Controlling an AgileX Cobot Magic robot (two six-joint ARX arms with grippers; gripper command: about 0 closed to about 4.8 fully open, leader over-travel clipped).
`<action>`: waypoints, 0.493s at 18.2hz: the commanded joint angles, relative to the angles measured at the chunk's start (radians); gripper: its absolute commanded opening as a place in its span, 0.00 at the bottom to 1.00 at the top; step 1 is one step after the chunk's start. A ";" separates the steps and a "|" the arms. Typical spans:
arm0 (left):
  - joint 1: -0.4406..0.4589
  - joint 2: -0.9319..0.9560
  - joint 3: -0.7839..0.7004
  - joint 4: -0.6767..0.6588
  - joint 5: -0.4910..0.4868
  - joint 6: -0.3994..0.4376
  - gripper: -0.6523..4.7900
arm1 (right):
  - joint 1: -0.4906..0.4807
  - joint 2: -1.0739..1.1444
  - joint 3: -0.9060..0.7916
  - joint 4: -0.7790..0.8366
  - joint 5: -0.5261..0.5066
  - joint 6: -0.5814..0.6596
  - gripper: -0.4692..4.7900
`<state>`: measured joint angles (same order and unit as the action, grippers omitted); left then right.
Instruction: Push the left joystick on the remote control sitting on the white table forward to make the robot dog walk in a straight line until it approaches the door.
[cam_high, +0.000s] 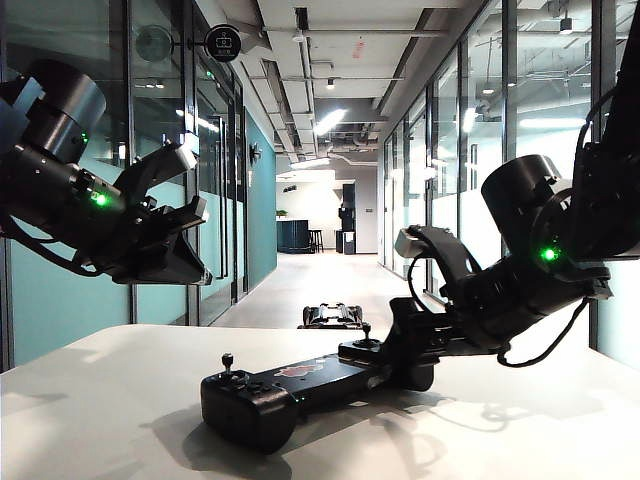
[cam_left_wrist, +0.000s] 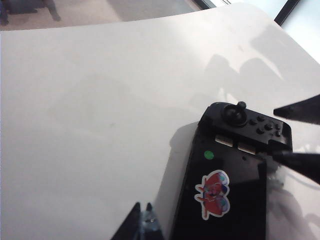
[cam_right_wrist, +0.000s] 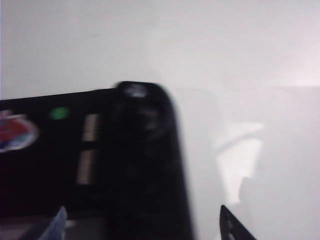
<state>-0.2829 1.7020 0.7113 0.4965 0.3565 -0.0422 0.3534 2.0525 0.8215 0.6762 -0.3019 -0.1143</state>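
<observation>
Your right gripper sitting at remote control's far end, lower centre, jaws wide, gripping nothing. Left gripper hovering upper left, jaw state unclear. Left joystick standing untouched; robot dog crouching centre, door far off.

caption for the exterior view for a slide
Right gripper open at the remote control on the white table; left gripper raised.

Black arms, green LEDs, black cables.
</observation>
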 joint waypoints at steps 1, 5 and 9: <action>-0.002 -0.001 0.005 0.007 0.007 -0.001 0.11 | 0.002 -0.005 0.003 0.016 -0.042 -0.018 0.83; -0.002 -0.001 0.005 0.007 0.016 -0.023 0.11 | 0.002 -0.003 0.003 0.014 -0.076 -0.042 0.82; -0.002 -0.001 0.005 0.007 0.026 -0.023 0.11 | 0.003 0.014 0.003 0.008 -0.082 -0.053 0.82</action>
<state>-0.2829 1.7023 0.7113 0.4965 0.3752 -0.0647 0.3534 2.0693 0.8215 0.6819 -0.3721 -0.1585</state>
